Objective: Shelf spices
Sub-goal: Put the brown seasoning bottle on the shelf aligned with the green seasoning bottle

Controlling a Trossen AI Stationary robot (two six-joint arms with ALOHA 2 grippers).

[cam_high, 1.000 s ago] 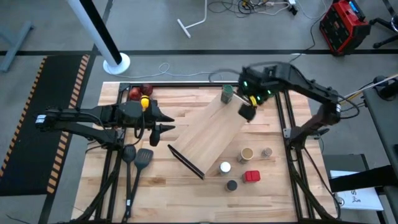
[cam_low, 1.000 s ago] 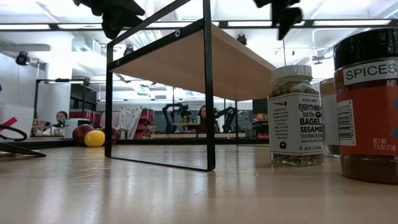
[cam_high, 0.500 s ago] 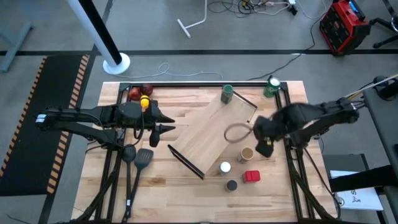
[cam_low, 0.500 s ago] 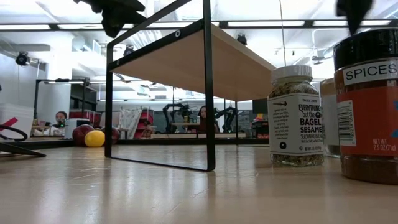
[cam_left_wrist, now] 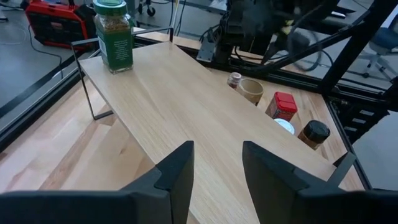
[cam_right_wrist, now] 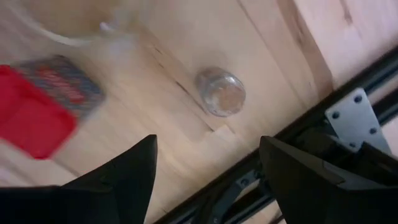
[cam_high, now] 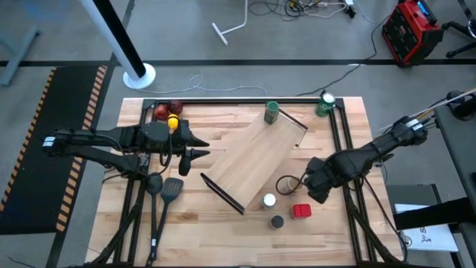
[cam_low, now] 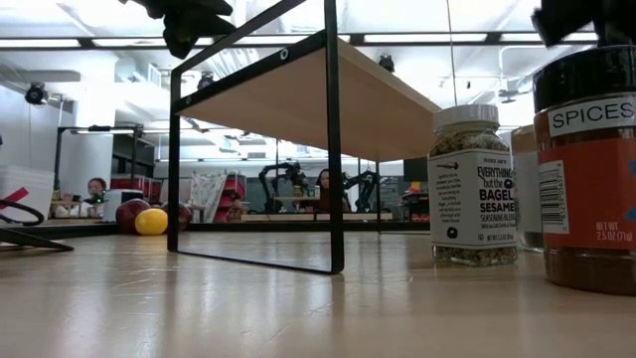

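We are lowering the open right gripper (cam_right_wrist: pixel 205 165) squarely over the small silvery jar (cam_right_wrist: pixel 221 92), centring it between the fingers; left gripper (cam_left_wrist: pixel 217 174), jaws parted, is waiting beside the shelf (cam_high: pixel 256 160)

The right tool (cam_high: pixel 315 187) hides the small silvery jar from above; the red jar (cam_right_wrist: pixel 34 109) is blurred.

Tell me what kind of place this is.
Probably a robotics lab: more robot arms stand at benches in the room behind, cables lie across the floor, and a red equipment case sits nearby.
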